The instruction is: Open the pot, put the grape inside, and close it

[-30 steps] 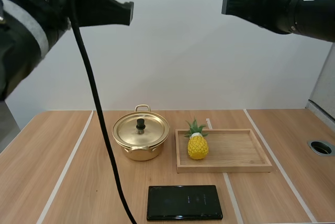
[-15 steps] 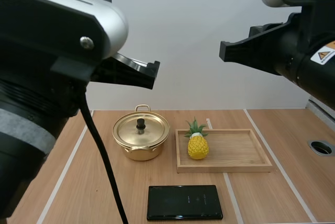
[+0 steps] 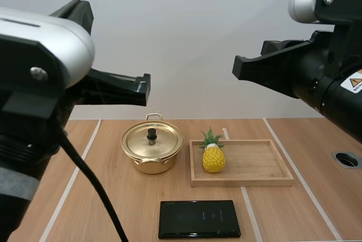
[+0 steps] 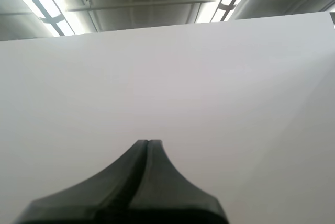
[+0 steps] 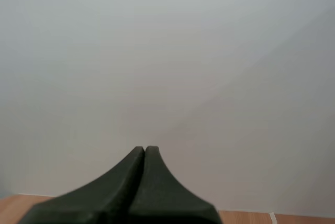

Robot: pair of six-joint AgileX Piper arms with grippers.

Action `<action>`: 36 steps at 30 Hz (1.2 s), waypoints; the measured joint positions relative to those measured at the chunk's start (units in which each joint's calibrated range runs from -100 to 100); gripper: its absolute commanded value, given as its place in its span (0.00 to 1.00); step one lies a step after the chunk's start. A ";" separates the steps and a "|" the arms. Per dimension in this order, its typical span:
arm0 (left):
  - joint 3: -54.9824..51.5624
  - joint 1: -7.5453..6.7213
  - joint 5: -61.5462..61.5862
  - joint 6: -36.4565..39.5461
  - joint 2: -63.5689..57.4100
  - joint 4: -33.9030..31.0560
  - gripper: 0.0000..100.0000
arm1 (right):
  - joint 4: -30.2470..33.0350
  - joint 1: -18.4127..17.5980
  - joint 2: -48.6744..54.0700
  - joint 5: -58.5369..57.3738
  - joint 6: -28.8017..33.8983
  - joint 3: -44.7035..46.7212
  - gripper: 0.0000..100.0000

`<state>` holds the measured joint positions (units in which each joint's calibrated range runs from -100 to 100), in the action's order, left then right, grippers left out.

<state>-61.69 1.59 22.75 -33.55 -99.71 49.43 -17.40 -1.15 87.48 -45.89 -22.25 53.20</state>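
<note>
Left gripper point(image 4: 148, 143): fingers pressed together into a single dark wedge, nothing held. In the high view the left gripper point(image 3: 146, 89) is raised well above the table point(image 3: 317, 197), up and to the left of the pot point(image 3: 152, 157).

Right gripper point(image 5: 144, 149): fingers likewise closed flat against each other, nothing between them. In the high view it point(image 3: 235, 67) is raised high over the wooden tray point(image 3: 243, 182), well apart from everything on the table.

The pot is gold-coloured and stands upright on the table just left of the tray. Its lid point(image 3: 161, 143) is seated, with a black knob point(image 3: 151, 134) at the centre.

The fruit present is a small yellow pineapple point(image 3: 213, 156), upright at the left end of the tray.

A flat black slab point(image 3: 199, 218), possibly a phone, lies nearer the camera.
</note>
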 measured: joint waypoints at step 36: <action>-24.90 -1.64 -14.39 44.15 -0.10 -49.74 0.00 | 5.99 2.43 12.19 9.28 -0.09 23.62 0.00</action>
<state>-86.59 -0.04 8.36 10.59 -99.80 -0.32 -11.41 1.28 99.67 -36.61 -22.34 76.81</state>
